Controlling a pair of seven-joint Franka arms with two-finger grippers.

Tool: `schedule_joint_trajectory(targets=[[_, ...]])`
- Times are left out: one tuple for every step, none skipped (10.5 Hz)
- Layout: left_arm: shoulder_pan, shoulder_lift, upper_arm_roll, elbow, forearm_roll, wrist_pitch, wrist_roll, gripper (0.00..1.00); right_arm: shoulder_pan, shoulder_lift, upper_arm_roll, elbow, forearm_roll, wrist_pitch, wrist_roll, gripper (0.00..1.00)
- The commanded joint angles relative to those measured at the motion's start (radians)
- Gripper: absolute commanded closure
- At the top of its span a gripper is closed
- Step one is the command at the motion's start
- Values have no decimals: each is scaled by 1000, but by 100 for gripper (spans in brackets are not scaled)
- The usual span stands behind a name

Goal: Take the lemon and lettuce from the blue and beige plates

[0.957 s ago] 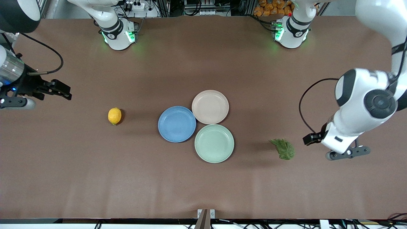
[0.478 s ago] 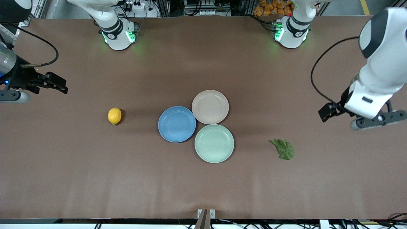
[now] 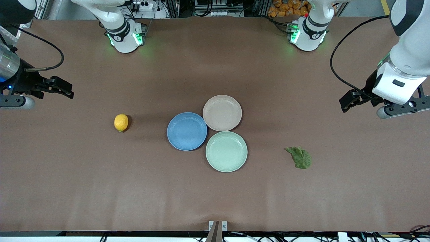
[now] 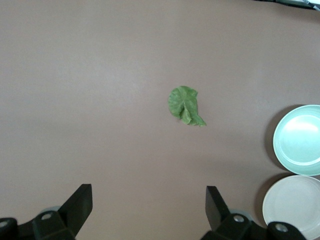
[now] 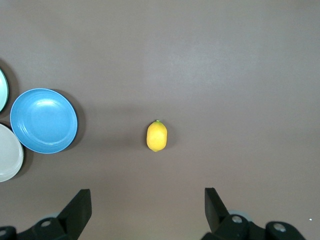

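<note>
- Front view first: the wide brown cloth-covered table (image 3: 100, 188) carries everything, with three round shallow plates bunched at its middle. I'll take the medium blue rimmed plate (image 3: 187, 131) as my landmark.
- The pale pinkish beige rimmed plate (image 3: 222, 113) touches the blue plate on the side toward the left arm's end, a little farther from the front camera. The pale mint-green plate (image 3: 226, 151) sits just beside both, nearer the camera. All three are bare; nothing is on the blue or beige one.
- The flat crinkled dark green lettuce leaf (image 3: 299, 157) lies on the cloth well apart from the blue plate, toward the left arm's end and a bit nearer the camera. It looks light, limp and easily torn, so I'd pinch it gently at the thicker stem or a raised fold.
- The small oval yellow-orange lemon (image 3: 121, 122) rests on the cloth well away from the blue plate toward the right arm's end. It looks firm, smooth and apt to roll; a grip across its narrow middle seems safest.
- The left gripper (image 4: 148, 201) hovers over bare cloth past the leaf from the blue plate, fingers spread wide and holding nothing.
- The right gripper (image 5: 147, 201) hovers past the lemon, likewise spread wide and empty-handed.
</note>
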Motion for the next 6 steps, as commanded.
schedule_joint_trajectory(targets=[[11,-34,3,-26,-52,-30,6,0,-2,4,-1,17,2,-17,-5,0],[12,-34,4,-26,-53,-35,6,0,-4,2,-4,16,2,-23,-7,0],[12,-34,4,-24,-59,-35,6,0,-4,2,-4,16,2,-31,-8,0],[9,-42,7,-24,-73,-35,6,0,-4,2,-4,16,2,-31,-8,0],[6,-51,18,-27,-75,-35,9,0,-4,2,-6,16,2,-31,-8,0],[-20,-62,65,-26,-75,-35,51,0,-4,2,-4,16,3,-31,-8,0]])
